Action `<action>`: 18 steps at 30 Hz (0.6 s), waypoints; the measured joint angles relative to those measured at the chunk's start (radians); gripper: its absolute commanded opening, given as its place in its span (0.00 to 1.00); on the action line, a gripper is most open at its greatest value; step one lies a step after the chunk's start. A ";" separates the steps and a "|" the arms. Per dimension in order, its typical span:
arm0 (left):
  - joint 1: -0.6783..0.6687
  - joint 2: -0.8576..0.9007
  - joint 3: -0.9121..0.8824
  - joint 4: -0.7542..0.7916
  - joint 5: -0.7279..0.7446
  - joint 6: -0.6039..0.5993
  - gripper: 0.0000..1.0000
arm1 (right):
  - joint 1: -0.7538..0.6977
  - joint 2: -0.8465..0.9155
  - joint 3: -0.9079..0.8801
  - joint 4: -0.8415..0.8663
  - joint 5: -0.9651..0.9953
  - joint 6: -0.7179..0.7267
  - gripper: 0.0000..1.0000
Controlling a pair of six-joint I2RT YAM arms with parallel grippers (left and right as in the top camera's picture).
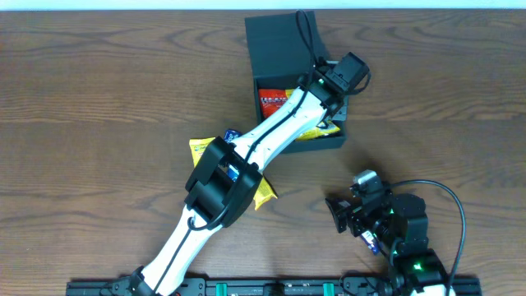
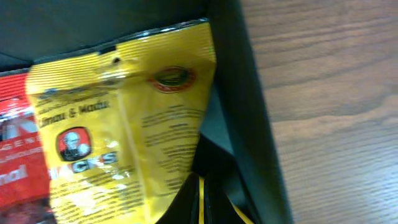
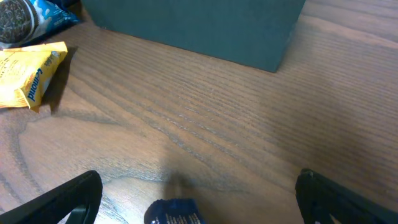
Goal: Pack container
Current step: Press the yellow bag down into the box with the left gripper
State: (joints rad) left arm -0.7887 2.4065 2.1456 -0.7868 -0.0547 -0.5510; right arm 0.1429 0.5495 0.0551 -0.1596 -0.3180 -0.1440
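At the far side of the surface point(image 1: 99, 82), a little right of the middle, stands the container point(image 1: 279, 45), with its flap lid open toward the back. Inside it I see a red packet point(image 1: 271, 100) and a yellow packet point(image 2: 124, 118) beside it, close to one wall. My left end effector point(image 1: 327, 113) is down inside the container, over the yellow packet. Its fingers are closed together, but the wrist view is too near and blurred, so I cannot say whether it pinches the packet or nothing at all. My right end effector point(image 1: 341, 215) rests near me, well apart from the container, with fingers spread fully and holding nothing. Another yellow packet point(image 3: 28, 78) and a blue cookie packet point(image 3: 25, 18) lie on the surface, left of the container. I judge the container to be light and rather stiff, and matte, so not slippery. Thin cardboard, however, may dent or slide when pushed. I would take the lid by its free edge and steady one side wall.
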 measured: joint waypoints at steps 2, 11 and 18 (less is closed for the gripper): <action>-0.002 0.000 -0.013 0.005 0.007 0.000 0.06 | 0.000 0.000 0.000 0.000 0.000 0.000 0.99; -0.005 0.000 -0.029 0.007 0.023 0.000 0.06 | 0.000 0.000 0.000 0.000 0.000 0.000 0.99; -0.007 0.000 -0.029 0.022 0.026 0.000 0.06 | 0.000 0.000 0.000 0.000 0.000 0.000 0.99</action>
State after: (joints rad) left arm -0.7959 2.4065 2.1162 -0.7650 -0.0292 -0.5514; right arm 0.1432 0.5495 0.0551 -0.1596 -0.3180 -0.1440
